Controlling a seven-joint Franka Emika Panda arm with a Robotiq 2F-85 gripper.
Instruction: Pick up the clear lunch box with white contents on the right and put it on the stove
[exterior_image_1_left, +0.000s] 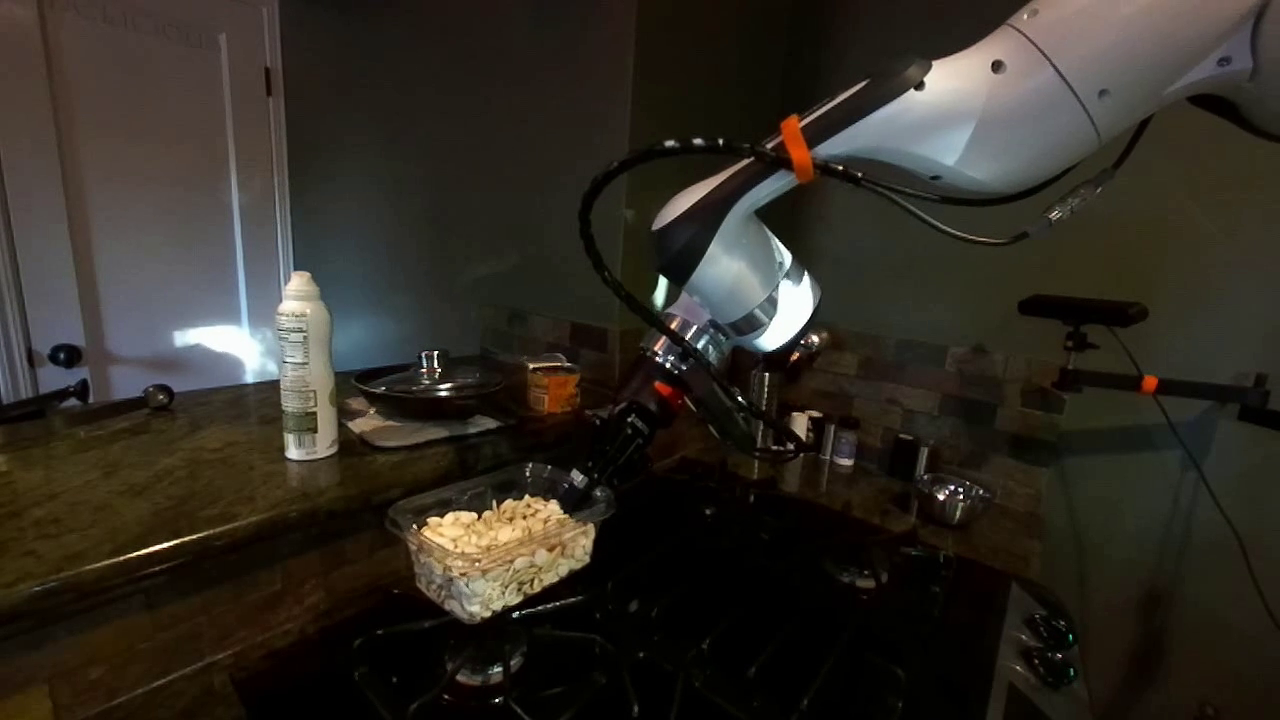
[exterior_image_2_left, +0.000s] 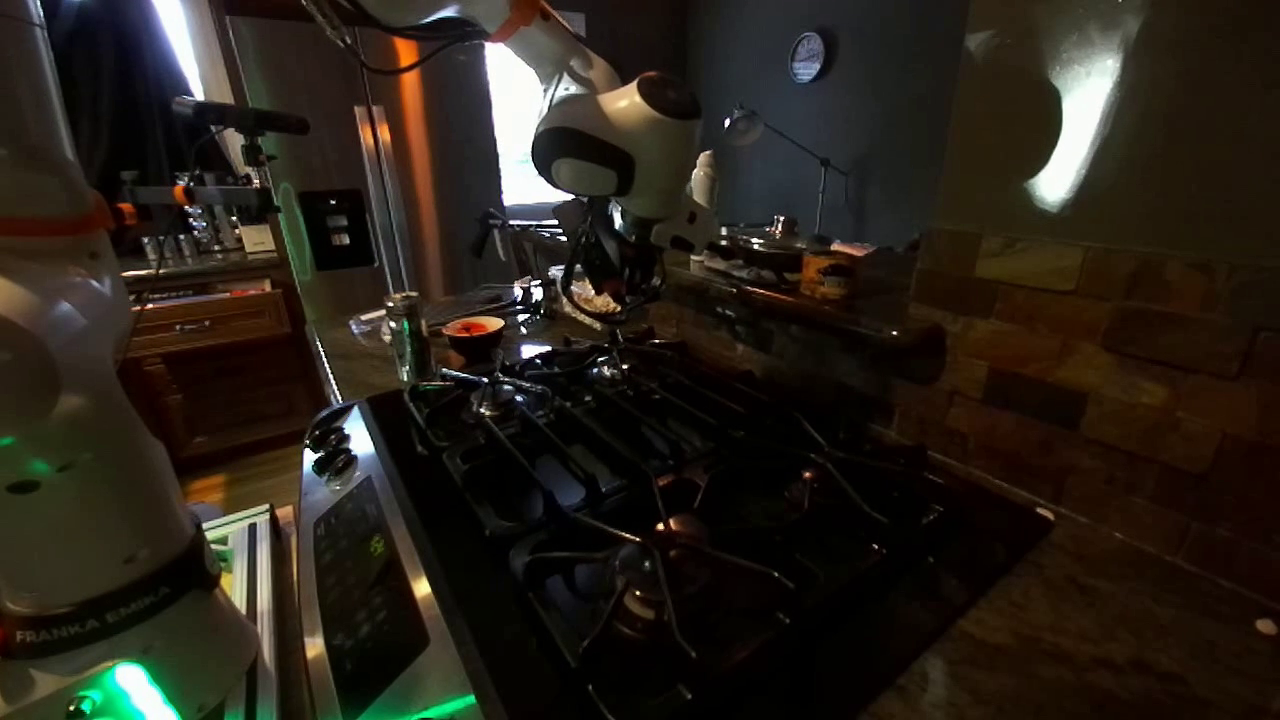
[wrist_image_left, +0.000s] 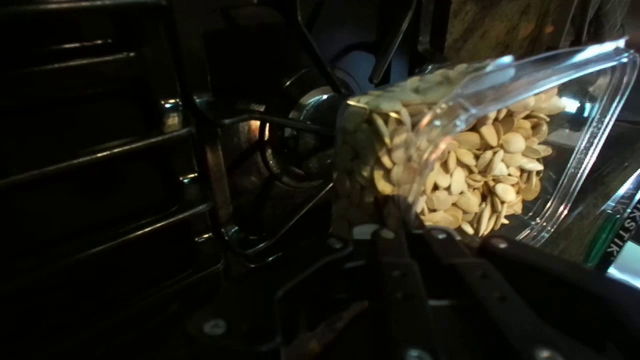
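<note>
Clear lunch box (exterior_image_1_left: 497, 560) hangs clamped at one end in claw (exterior_image_1_left: 578, 485) over stove (exterior_image_2_left: 620, 470) — contact point lost in shadow.

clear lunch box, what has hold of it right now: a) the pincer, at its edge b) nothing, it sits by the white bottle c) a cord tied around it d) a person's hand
a, since an exterior view shows the pincer gripping the clear lunch box at its edge.

Door (exterior_image_1_left: 150, 200): pale, upper left in an exterior view.
Window (exterior_image_2_left: 515, 130): glares white at me, upper middle in an exterior view.
Tiled wall (exterior_image_2_left: 1050, 340): brownish, right of that frame.
</note>
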